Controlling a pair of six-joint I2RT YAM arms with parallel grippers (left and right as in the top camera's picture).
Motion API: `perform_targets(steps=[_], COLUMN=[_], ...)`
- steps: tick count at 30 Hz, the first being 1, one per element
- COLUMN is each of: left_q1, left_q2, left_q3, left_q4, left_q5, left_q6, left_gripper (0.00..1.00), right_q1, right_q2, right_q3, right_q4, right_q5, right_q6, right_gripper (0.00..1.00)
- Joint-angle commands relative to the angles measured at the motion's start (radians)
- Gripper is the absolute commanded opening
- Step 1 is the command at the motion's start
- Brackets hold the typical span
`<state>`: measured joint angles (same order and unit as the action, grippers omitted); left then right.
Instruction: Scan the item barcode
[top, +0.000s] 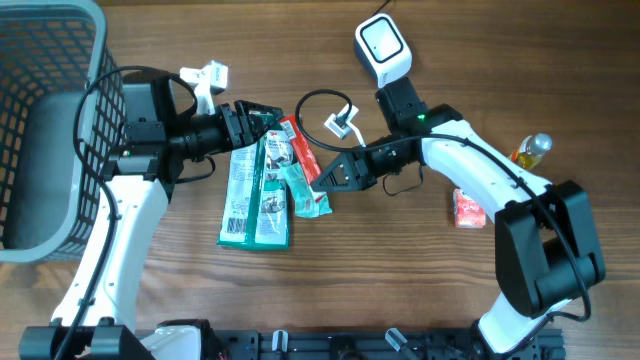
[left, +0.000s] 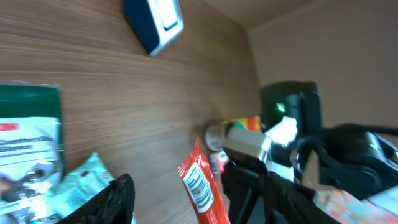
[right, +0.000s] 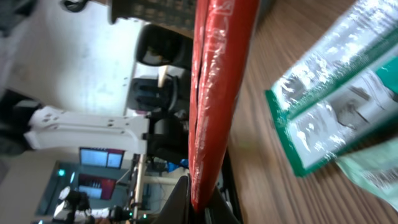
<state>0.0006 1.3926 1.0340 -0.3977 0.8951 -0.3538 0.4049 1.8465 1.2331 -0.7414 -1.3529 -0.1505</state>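
Note:
A slim red packet (top: 303, 150) hangs over the table between the two arms. My right gripper (top: 328, 177) is shut on its lower end, and the right wrist view shows the red packet (right: 217, 81) pinched between the fingers of that gripper (right: 200, 202). My left gripper (top: 268, 124) reaches the packet's upper end. In the left wrist view the red packet (left: 202, 190) shows a white barcode label, with a dark finger (left: 115, 202) standing off to its left and a gap between them. The white scanner (top: 383, 46) lies at the back, and the scanner (left: 154, 22) also shows in the left wrist view.
Green packets (top: 255, 195) and a teal one (top: 303, 195) lie under the red packet. A grey basket (top: 50, 130) fills the left side. A small orange packet (top: 468, 208) and a bottle (top: 531, 150) sit on the right. A black cable (top: 325, 100) loops by the scanner.

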Motion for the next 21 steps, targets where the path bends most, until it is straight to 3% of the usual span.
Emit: perform_targets(steps=[1,3,10,21], left_q1=[0.004,0.003,0.003,-0.079], left_q2=[-0.016,-0.016,-0.016,-0.016], left_q3=[0.012,0.012,0.012,0.012], left_q4=[0.005,0.005,0.005,0.006], left_q5=[0.119,0.125,0.220,0.227], left_q6=[0.005,0.005,0.004,-0.003], left_gripper=[0.56,0.50,0.50,0.51], right_q1=[0.003,0.003,0.003,0.048], right_q2=[-0.019,-0.019,-0.019,-0.019], right_q3=[0.002,0.002,0.002,0.002], right_q4=[0.073,0.121,0.158,0.158], right_q5=[-0.222,-0.249,-0.249,-0.242], right_q6=[-0.030,0.011,0.048,0.046], right_gripper=[0.04,0.04,0.04,0.04])
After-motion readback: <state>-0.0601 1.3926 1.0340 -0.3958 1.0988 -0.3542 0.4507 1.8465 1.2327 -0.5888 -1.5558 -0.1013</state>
